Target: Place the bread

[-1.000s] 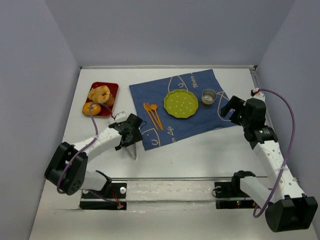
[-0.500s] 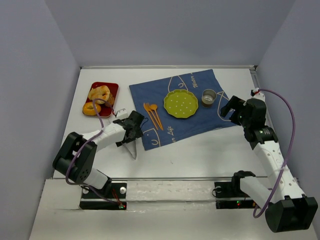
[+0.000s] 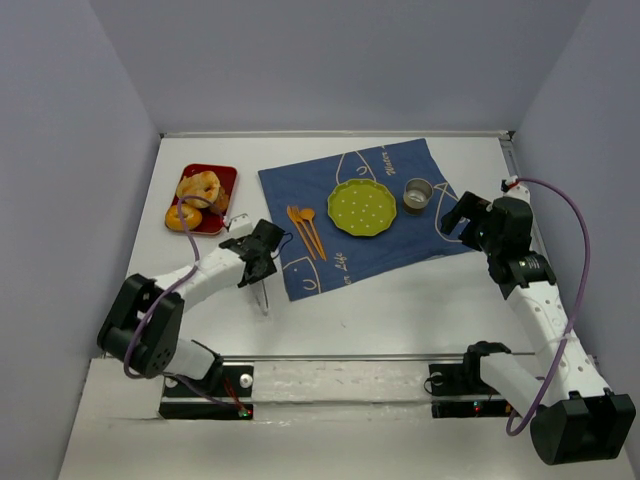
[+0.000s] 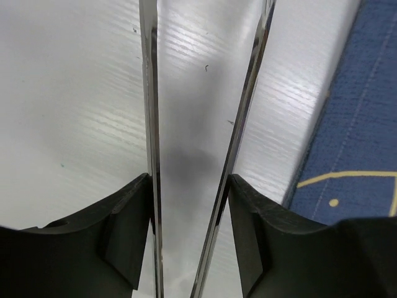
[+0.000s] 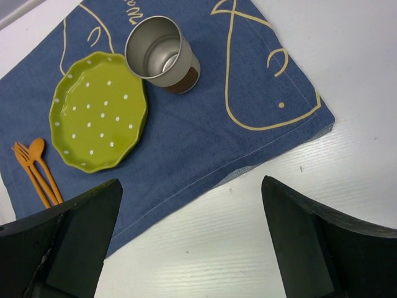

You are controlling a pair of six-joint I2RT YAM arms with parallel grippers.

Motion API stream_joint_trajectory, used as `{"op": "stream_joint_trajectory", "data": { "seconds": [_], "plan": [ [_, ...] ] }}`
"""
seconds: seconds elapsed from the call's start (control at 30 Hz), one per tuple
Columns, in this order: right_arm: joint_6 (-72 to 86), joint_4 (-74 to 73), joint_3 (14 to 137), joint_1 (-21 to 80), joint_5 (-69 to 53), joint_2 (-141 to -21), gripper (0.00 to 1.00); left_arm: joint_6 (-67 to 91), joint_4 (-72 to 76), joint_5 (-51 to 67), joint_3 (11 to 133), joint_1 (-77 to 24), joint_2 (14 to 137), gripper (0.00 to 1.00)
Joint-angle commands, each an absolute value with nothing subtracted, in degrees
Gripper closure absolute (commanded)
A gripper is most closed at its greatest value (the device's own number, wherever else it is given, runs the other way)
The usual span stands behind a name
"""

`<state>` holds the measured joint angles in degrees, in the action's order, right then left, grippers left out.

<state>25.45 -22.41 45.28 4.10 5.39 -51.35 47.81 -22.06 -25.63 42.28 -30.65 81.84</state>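
Seen from the top external camera, the bread [image 3: 198, 185], a pale ring with a centre hole, lies on a red tray [image 3: 229, 176] just off the left edge of the blue cloth [image 3: 400, 240], crowded by a smaller orange donut [image 3: 183, 217] at the tray's end farthest from the cloth's top edge. No gripper touches it. The left gripper [image 3: 264, 304] points a pair of long thin tongs down at the white table [image 3: 400, 310] just beside the cloth's lower left corner, well apart from the tray. On the cloth sit a green dotted plate [image 3: 362, 207], a metal cup [image 3: 417, 193] and orange cutlery [image 3: 305, 230]. The right gripper [image 3: 462, 216] hangs over the cloth's right edge. From the left wrist, the two metal arms of the tongs stand a narrow gap apart with only bare table between them, the cloth's hem [image 4: 366, 124] to their right. From the right wrist, that gripper's dark fingers [image 5: 74, 236] are spread wide and empty above the cloth's near edge [image 5: 205, 143], with the plate [image 5: 99, 112], cup [image 5: 161, 56] and cutlery [image 5: 37, 171] in view on the cloth.
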Motion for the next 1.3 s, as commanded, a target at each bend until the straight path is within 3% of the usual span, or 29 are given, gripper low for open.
{"op": "stream_joint_trajectory", "data": {
  "seconds": [0.0,0.2,0.37,0.57,0.77,1.27],
  "plan": [
    [24.4,-21.0,47.6,4.0,4.3,-50.4,0.00,46.2,-25.4,-26.4,45.7,-30.5,72.1,0.41],
    [24.9,-21.0,48.0,4.0,4.5,-51.1,0.00,46.0,-30.6,-26.6,51.8,-30.5,63.2,0.42],
    [25.0,-21.1,48.2,4.0,4.0,-51.7,0.00,44.8,-32.0,-28.5,56.8,-30.1,63.4,0.43],
    [25.0,-21.1,49.2,4.0,3.9,-52.4,0.00,45.3,-42.2,-40.1,71.0,-29.4,74.1,0.43],
    [24.6,-21.2,48.9,4.0,4.3,-52.0,0.00,39.6,-43.6,-44.5,81.3,-27.0,82.3,0.44],
    [24.2,-21.0,48.8,4.0,4.1,-51.6,0.00,34.2,-48.3,-48.6,90.8,-22.5,100.0,0.44]
  ]
}}
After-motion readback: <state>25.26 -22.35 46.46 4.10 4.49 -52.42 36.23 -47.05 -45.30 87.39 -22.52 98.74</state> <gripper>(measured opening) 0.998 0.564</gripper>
